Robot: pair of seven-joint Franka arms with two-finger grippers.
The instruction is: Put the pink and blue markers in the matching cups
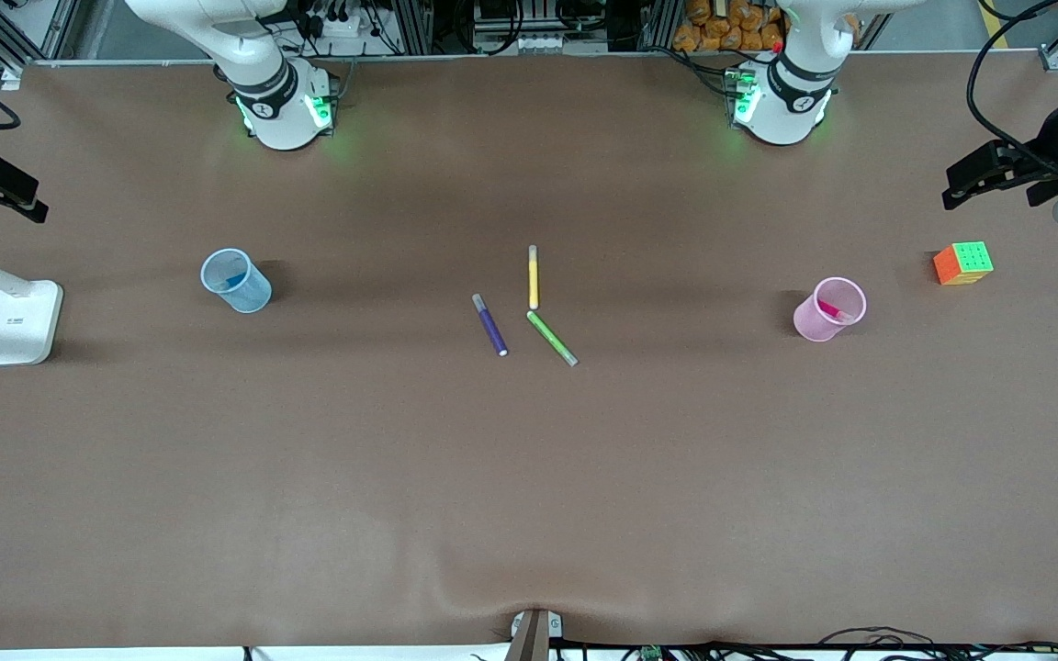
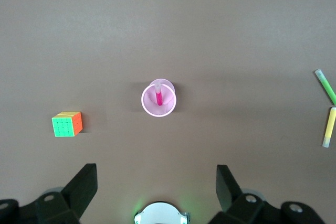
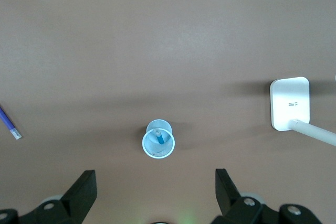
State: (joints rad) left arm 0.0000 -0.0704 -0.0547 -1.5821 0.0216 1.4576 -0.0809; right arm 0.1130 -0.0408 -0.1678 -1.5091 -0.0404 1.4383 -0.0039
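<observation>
The pale pink cup (image 1: 814,323) stands toward the left arm's end of the table with the magenta marker (image 1: 834,311) leaning inside it. In the left wrist view the marker (image 2: 159,97) stands in the cup (image 2: 147,107). The pale blue cup (image 1: 255,296) stands toward the right arm's end and holds the blue marker (image 1: 235,279). In the right wrist view that marker (image 3: 158,138) is in that cup (image 3: 145,148). My left gripper (image 1: 970,184) (image 2: 156,182) is open and empty, high over its end of the table. My right gripper (image 1: 5,188) (image 3: 156,184) is open and empty, high over its end.
A dark purple pen (image 1: 490,325), a yellow pen (image 1: 534,277) and a green pen (image 1: 552,338) lie mid-table. A colour cube (image 1: 962,263) sits beside the pink cup, toward the left arm's end. A white lamp base (image 1: 21,321) stands near the blue cup.
</observation>
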